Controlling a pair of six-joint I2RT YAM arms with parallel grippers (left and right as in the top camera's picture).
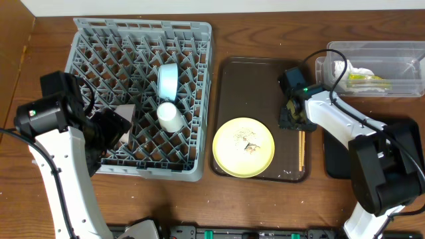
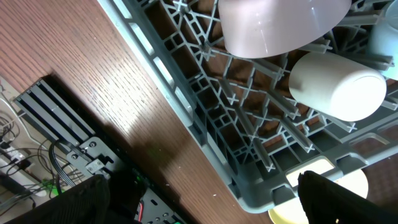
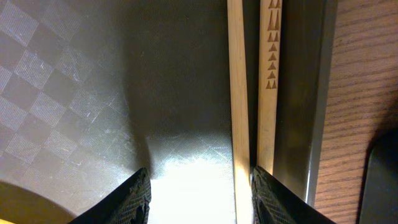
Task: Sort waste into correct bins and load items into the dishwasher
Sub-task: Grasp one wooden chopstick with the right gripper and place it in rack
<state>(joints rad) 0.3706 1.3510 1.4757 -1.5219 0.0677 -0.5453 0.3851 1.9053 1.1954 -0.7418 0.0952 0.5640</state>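
The grey dish rack (image 1: 143, 96) holds the light blue bowl (image 1: 167, 79), the cream cup (image 1: 170, 116) and the pink saucer (image 2: 280, 25). My left gripper (image 2: 205, 205) is open and empty over the rack's front left edge. The yellow plate (image 1: 243, 147) with food crumbs (image 1: 251, 147) lies on the brown serving tray (image 1: 255, 79). The wooden chopsticks (image 3: 252, 87) lie along the tray's right rim. My right gripper (image 3: 202, 199) is open just above them, one stick between its fingers. The clear tub (image 1: 375, 66) holds the white napkin (image 1: 348, 68) and the wrapper (image 1: 368, 78).
The black tray (image 1: 335, 159) lies at the right, mostly hidden under my right arm. The tub stands at the back right. Cables and a metal rail (image 2: 56, 124) lie beyond the table's front edge.
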